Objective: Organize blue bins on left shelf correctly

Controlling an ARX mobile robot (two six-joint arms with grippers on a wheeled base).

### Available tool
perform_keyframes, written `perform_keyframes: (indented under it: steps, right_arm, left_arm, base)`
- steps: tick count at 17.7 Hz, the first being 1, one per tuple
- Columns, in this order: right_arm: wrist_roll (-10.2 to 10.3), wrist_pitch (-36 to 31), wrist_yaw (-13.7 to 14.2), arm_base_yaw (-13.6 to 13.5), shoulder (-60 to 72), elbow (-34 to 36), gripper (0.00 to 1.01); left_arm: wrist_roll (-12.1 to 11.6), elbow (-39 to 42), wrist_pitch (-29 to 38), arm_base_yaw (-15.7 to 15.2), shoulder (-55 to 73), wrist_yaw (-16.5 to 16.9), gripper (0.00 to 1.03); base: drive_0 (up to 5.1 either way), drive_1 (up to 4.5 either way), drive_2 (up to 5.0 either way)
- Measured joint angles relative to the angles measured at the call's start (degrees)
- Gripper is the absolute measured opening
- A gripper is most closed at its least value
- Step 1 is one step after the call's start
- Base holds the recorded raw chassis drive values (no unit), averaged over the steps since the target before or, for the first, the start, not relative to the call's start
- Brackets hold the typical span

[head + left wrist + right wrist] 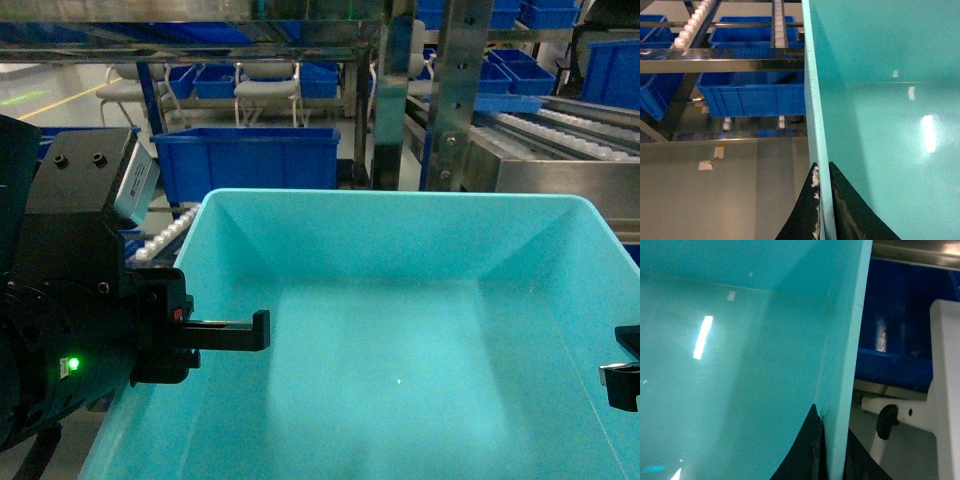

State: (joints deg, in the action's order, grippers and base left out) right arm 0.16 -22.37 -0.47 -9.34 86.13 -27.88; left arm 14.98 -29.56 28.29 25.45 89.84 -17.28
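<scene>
Your left claw (823, 210) and right claw (832, 450) each pinch a side wall of the turquoise bin (400, 330), steel shelf rails (720, 65) just beyond its left rim.

A warehouse or factory storage area: steel roller-track racks (560, 135) hold many dark blue bins (245, 160).
</scene>
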Motion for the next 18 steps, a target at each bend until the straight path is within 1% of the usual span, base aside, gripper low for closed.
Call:
perform_keyframes:
  steps: [7,18]
  right_arm:
    - [0.0,-0.2,0.0,0.0,0.0,0.0,0.02]
    - [0.0,-0.1,0.0,0.0,0.0,0.0,0.02]
  left_arm:
    - [0.0,0.0,0.0,0.0,0.0,0.0,0.02]
    - [0.0,0.0,0.0,0.0,0.0,0.0,0.02]
  base:
    - [-4.3,4.3,0.6]
    - [-4.0,4.53,-0.7]
